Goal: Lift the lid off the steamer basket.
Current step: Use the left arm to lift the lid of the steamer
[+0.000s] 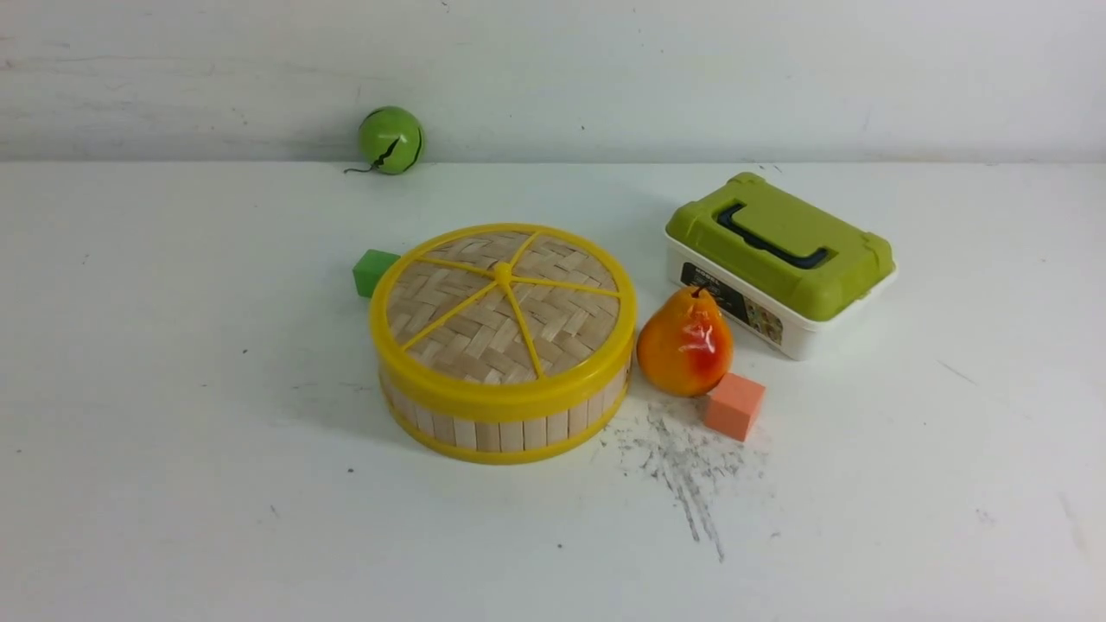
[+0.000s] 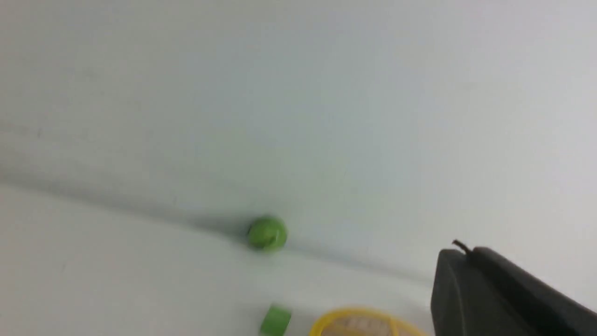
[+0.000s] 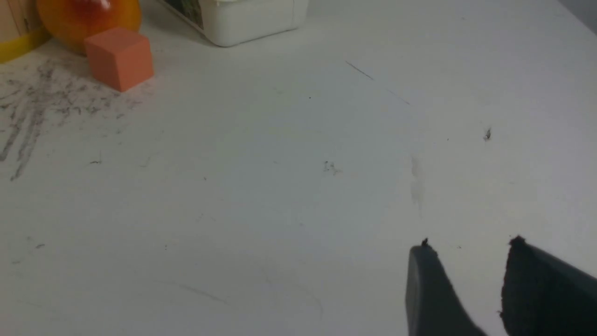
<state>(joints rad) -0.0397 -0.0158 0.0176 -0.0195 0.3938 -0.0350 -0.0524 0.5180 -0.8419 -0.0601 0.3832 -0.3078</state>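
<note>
The lid (image 1: 503, 307), a woven bamboo disc with a yellow rim, spokes and hub, sits flat on the steamer basket (image 1: 510, 429) at the table's middle. Neither gripper shows in the front view. In the left wrist view my left gripper (image 2: 466, 252) has its fingers pressed together and empty, far from the lid's yellow rim (image 2: 354, 315), which shows blurred. In the right wrist view my right gripper (image 3: 470, 245) is open and empty over bare table, well away from the basket's edge (image 3: 14, 44).
A pear (image 1: 685, 343) and an orange cube (image 1: 734, 406) stand just right of the basket. A white box with a green lid (image 1: 782, 259) is behind them. A green cube (image 1: 373, 270) touches the basket's far left. A green ball (image 1: 390, 139) lies by the back wall.
</note>
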